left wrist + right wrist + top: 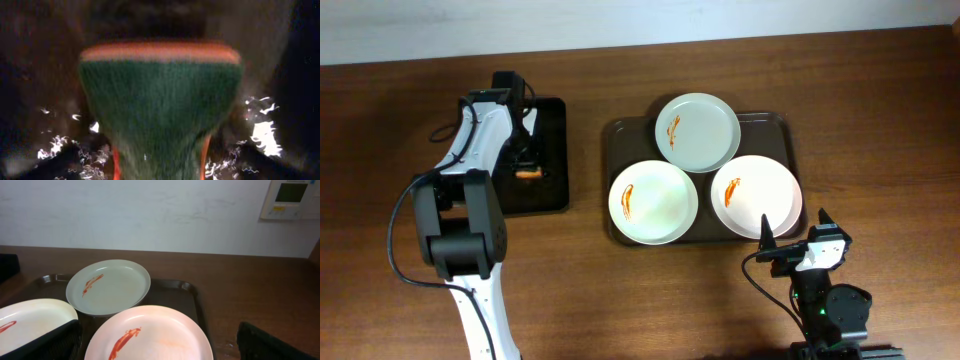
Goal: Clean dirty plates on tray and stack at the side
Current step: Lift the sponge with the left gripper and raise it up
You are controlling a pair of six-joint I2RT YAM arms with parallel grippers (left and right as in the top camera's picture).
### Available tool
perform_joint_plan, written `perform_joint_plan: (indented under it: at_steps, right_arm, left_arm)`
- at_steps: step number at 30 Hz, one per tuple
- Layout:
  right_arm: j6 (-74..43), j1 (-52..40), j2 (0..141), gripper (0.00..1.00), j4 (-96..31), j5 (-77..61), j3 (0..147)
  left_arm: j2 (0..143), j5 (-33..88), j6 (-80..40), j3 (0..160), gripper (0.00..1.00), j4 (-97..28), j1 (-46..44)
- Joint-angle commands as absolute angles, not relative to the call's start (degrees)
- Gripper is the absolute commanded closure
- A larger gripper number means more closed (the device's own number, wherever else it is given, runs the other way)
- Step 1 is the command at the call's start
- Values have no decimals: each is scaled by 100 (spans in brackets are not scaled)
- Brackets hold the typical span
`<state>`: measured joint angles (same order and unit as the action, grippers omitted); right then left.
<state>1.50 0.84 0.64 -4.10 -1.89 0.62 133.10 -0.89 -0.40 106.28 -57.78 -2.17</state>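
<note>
Overhead, the brown tray (618, 130) holds three sauce-streaked plates: green plate (697, 132) at 12 o'clock, cream plate (653, 202) at 8, white plate (756, 195) at 4. The right gripper (794, 228), fingers spread wide, sits at the white plate's 5 o'clock. The left gripper (525, 160) hangs at the sponge (160, 100), 9 o'clock; I cannot tell whether it grips.

Brown wooden table (880, 70); white wall (150, 210) with control panel (291, 199).

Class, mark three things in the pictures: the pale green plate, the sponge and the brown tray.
pale green plate (705, 138): overhead view, bare middle of its surface.
sponge (160, 100): left wrist view, green scouring face.
brown tray (775, 128): overhead view, bare corner floor.
</note>
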Motion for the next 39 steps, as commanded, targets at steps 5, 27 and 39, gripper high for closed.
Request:
perform_joint_plan:
  at_steps: [5,27,39]
  right_arm:
    - [128,115,32,2,-434,-143,32]
    - [128,115,32,2,-434,-145,32]
    - [128,115,32,2,-434,-145,32]
  left_arm:
    - [13404,-86,-45,10739,71,-5413,-198]
    - [13607,274,-196,13266,100,-6818,-158]
    - [12589,2731,-685,11775,100,-5610,607]
